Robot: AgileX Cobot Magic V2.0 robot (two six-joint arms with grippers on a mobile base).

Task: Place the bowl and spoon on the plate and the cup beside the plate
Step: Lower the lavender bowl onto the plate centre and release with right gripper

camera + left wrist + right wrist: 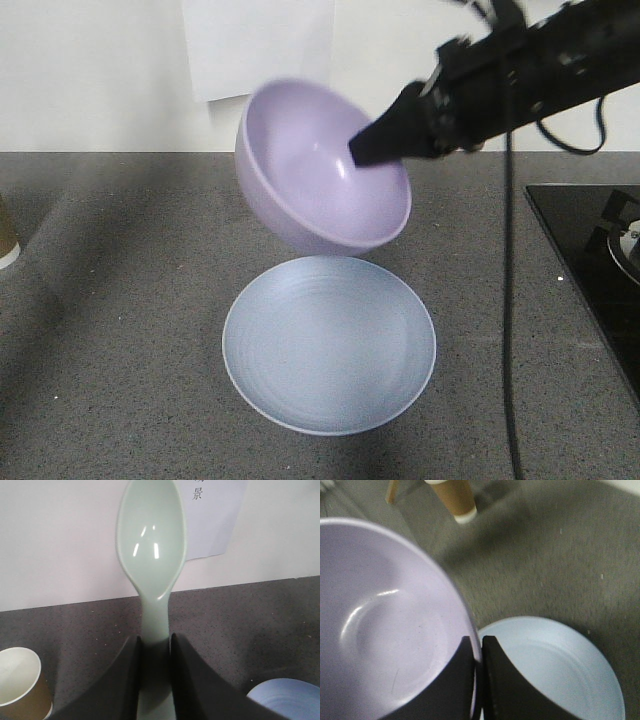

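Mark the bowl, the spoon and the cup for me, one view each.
bowl point(300, 170), exterior front view, on its inner wall.
spoon point(151, 540), left wrist view, middle of the scoop.
cup point(454, 495), right wrist view, on its brown side.

Over bare plate point(329, 345), bowl point(300, 170) hangs tilted; cup point(7, 240) far left.

You have the plate point(329, 345) lying mid-worktop point(120, 350), the bowl point(310, 175) tilted in the air above its far edge in the right tool point(362, 148), and the spoon point(151, 545) raised in the left tool point(155, 640), the cup point(20, 680) standing to its left.
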